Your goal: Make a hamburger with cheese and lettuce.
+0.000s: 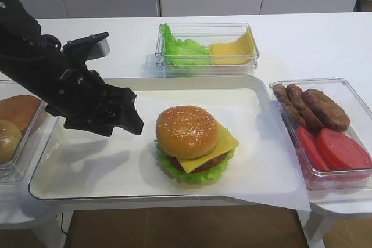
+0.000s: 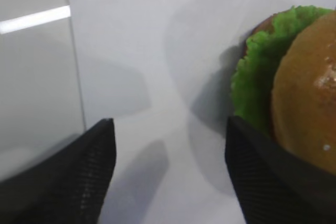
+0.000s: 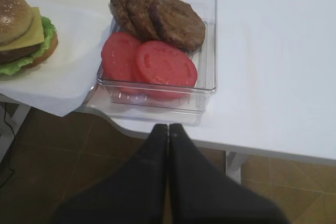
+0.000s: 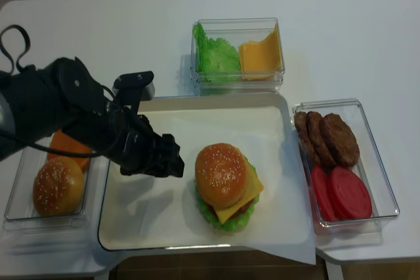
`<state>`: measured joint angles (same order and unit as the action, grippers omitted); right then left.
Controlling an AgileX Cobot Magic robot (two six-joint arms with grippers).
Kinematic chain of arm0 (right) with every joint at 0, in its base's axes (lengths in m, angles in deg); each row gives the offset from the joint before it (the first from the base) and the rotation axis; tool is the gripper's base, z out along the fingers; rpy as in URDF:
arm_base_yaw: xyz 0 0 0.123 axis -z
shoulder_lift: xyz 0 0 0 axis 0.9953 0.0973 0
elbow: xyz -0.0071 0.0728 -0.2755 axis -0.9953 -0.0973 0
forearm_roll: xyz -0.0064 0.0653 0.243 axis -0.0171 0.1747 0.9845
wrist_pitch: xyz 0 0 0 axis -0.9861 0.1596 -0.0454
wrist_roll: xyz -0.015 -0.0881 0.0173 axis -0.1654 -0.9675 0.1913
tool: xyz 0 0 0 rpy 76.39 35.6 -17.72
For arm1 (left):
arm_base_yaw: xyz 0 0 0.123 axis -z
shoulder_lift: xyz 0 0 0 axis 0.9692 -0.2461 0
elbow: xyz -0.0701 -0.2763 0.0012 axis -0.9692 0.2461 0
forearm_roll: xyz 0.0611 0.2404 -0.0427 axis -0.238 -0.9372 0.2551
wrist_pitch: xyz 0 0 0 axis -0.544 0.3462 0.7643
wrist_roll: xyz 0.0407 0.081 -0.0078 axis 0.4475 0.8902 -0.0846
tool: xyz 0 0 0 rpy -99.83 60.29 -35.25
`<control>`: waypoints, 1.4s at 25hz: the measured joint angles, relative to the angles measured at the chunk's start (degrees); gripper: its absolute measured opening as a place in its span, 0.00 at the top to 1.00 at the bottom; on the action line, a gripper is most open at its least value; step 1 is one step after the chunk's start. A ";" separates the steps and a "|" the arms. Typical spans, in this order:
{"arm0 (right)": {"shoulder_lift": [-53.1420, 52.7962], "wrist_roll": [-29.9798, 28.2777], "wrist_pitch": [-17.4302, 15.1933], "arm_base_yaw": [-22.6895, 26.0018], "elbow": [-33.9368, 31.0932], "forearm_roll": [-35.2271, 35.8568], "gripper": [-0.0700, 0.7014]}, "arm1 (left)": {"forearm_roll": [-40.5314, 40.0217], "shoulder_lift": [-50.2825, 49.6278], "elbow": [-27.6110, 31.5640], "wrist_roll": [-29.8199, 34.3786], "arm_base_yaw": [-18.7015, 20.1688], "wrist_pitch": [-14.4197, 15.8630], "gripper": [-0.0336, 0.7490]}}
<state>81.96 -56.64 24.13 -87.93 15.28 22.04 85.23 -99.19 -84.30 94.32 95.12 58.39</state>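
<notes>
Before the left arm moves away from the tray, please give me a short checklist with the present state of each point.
1. Hamburger capped with the sesame bun: ok.
2. Cheese in the stack, a corner overhanging: ok.
3. Lettuce showing as a green rim under the patty: ok.
4. Left pincer open and holding nothing: ok.
5. Left pincer apart from the hamburger: ok.
6. Right pincer shut, off the table edge, near the clear box of patties and tomato: ok.
</notes>
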 joint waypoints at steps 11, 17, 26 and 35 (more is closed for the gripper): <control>0.00 0.00 0.00 0.00 0.00 0.00 0.91 | -0.29 0.00 0.00 -1.90 2.30 -1.50 0.34; 0.00 0.00 0.00 0.00 0.00 0.00 0.91 | -0.39 0.00 0.00 -2.83 2.84 -1.99 0.34; 0.00 0.00 0.00 0.00 0.00 0.00 0.91 | -1.40 0.00 0.00 -4.94 4.04 -2.64 0.34; 0.00 0.33 0.00 0.00 0.00 0.00 0.91 | -1.40 0.00 0.00 -5.34 4.04 -2.42 0.34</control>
<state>81.96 -56.31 24.13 -87.93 15.28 22.04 83.84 -99.19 -84.30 88.99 99.16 55.98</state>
